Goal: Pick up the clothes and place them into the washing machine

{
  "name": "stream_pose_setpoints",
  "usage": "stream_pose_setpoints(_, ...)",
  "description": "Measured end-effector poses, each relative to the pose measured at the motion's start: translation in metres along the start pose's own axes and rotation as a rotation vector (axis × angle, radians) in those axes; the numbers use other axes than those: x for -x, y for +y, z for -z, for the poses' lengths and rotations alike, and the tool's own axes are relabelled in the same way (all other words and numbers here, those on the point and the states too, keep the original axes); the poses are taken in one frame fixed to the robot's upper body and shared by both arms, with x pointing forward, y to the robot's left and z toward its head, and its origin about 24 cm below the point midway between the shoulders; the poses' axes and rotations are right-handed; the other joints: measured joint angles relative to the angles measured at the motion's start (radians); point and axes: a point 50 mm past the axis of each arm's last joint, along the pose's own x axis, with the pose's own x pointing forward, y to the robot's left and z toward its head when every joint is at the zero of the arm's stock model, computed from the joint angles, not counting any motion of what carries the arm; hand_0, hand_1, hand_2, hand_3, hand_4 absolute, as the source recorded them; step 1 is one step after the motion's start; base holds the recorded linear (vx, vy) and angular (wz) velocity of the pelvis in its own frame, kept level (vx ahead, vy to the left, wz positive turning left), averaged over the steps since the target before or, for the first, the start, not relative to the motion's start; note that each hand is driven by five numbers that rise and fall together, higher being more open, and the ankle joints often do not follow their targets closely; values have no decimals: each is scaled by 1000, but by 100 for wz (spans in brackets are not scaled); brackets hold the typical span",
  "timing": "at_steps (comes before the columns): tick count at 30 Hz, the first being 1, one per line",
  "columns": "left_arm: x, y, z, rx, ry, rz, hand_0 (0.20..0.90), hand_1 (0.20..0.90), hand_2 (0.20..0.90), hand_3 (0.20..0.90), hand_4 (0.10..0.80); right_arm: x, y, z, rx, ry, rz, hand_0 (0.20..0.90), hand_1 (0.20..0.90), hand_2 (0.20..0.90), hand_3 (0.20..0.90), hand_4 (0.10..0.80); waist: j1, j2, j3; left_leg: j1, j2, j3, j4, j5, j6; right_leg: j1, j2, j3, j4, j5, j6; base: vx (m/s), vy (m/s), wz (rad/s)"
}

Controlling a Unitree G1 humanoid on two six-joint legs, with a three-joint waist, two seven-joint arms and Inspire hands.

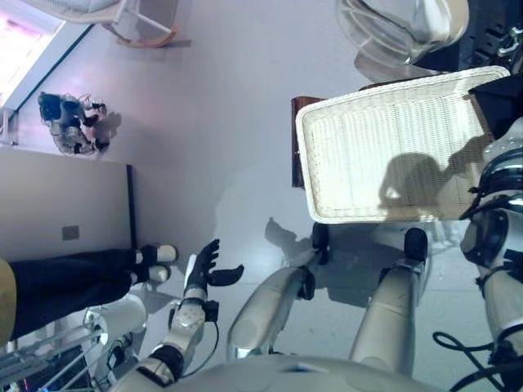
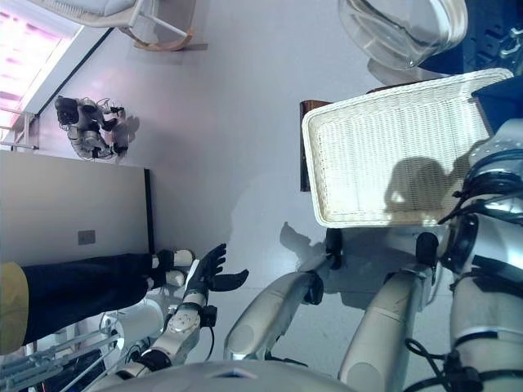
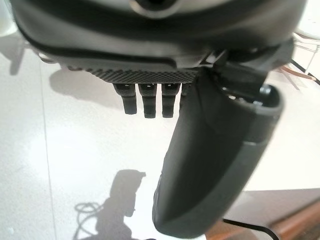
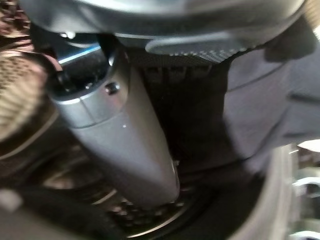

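Observation:
A dark blue garment (image 4: 260,100) hangs beside my right hand (image 4: 120,135), just above the perforated drum (image 4: 150,220) of the washing machine. In the eye views the same dark cloth (image 1: 500,96) shows at the right edge, past the white wicker basket (image 1: 392,147), which looks empty. The machine's round glass door (image 1: 392,28) stands open above the basket. My right forearm comes in along the right edge and its hand is out of sight there. My left hand (image 1: 200,265) hangs open over the floor at the lower left, holding nothing.
A person's dark trouser leg (image 1: 65,286) and light shoes (image 1: 159,261) lie close to my left hand. A grey partition (image 1: 65,204) stands at the left, a small robot beyond it. A brown stand (image 1: 296,139) props the basket.

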Motion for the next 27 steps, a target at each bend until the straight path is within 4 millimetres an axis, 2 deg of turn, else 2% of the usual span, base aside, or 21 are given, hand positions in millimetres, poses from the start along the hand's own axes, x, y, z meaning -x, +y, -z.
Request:
stream_pose_setpoints(6,1,-5,1,18,6,15,900,900,900,900,800,19,-37,49,85,148,1,900,900,900,900,800,-10,-10,7,8,6,-3,5,-2,-5,10,5,-2,-2,1,-5,-20,-7,-1)
stream_pose_setpoints(9,1,-3,3,19,18,5,900,900,900,900,800,41,-60,81,182,241,-63,900,900,900,900,800,-14,-32,19,0,17,-8,22,-9,-13,10,17,-8,0,2,-7,-9,-18,-1)
stream_pose_setpoints(10,1,-4,3,19,21,5,900,900,900,900,800,53,-69,95,222,293,-87,900,900,900,900,800,-20,-50,29,-3,21,-11,24,-10,-16,11,20,-13,1,2,-8,-5,-38,2)
stream_pose_setpoints(14,0,-3,2,21,20,3,900,900,900,900,800,89,-92,128,262,424,-132,900,900,900,900,800,-26,-86,49,-7,33,-10,37,-15,-22,15,32,-16,-2,6,-14,-6,-17,-1)
stream_pose_setpoints(17,0,-3,3,22,25,-1,900,900,900,900,800,100,-98,137,259,465,-125,900,900,900,900,800,-20,-91,53,-8,32,-10,38,-15,-22,16,31,-17,-2,6,-14,0,0,0)
stream_pose_setpoints(20,0,-1,7,15,42,-9,900,900,900,900,800,103,-100,139,234,473,-113,900,900,900,900,800,-18,-94,55,-17,32,-13,50,-17,-22,14,30,-20,-2,6,-14,-5,12,1)
stream_pose_setpoints(22,1,-1,9,12,51,-14,900,900,900,900,800,100,-100,136,210,445,-94,900,900,900,900,800,-17,-95,56,-26,32,-14,54,-21,-26,8,30,-22,-1,7,-16,-4,31,3)
stream_pose_setpoints(27,1,0,9,11,51,-34,900,900,900,900,800,85,-106,119,71,343,79,900,900,900,900,800,-7,-94,57,-28,32,-12,54,-21,-26,4,30,-19,1,8,-16,1,15,-1)
